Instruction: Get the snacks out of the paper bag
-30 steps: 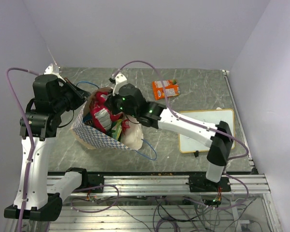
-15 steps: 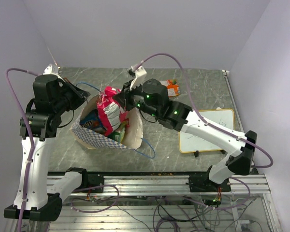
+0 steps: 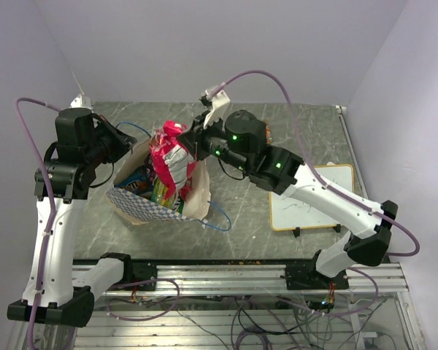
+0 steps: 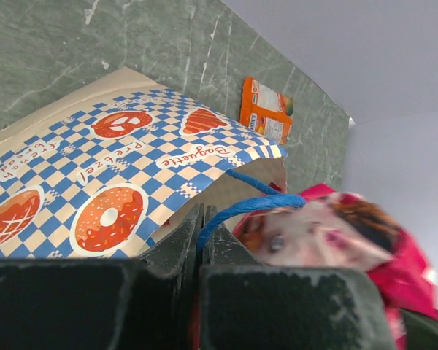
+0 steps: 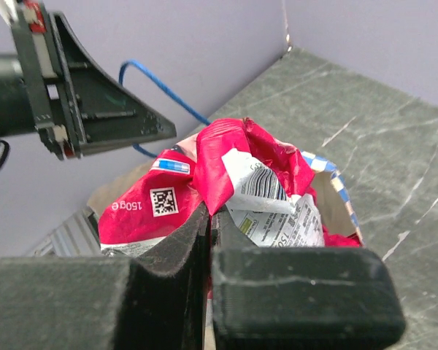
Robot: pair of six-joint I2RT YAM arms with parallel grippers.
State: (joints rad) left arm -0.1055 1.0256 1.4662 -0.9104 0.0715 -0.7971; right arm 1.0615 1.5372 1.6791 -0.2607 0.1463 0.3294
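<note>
Our right gripper [image 5: 208,219] is pinched tight on the crumpled top of the red packet [image 5: 204,168]. The packet hangs from it, half out of the bag [image 3: 142,208]. Its bottom end is down among the other packets [image 3: 135,182]. Our left gripper [image 4: 202,219] is pinched tight on the bag's blue string [image 4: 255,205] and holds that side up.

We think the red packet is light, soft and crinkly, and its foil looks slippery. The food inside may crush, so the folded top is the best place to hold. The bag is thin paper and could tip if the packet drags on its rim.

The bag sits near the left edge of the table [image 3: 248,211]. An orange packet [image 4: 265,111] lies by the far edge, and a board [image 3: 306,197] by the right edge. Between bag and board the table is bare, so we have room there.
</note>
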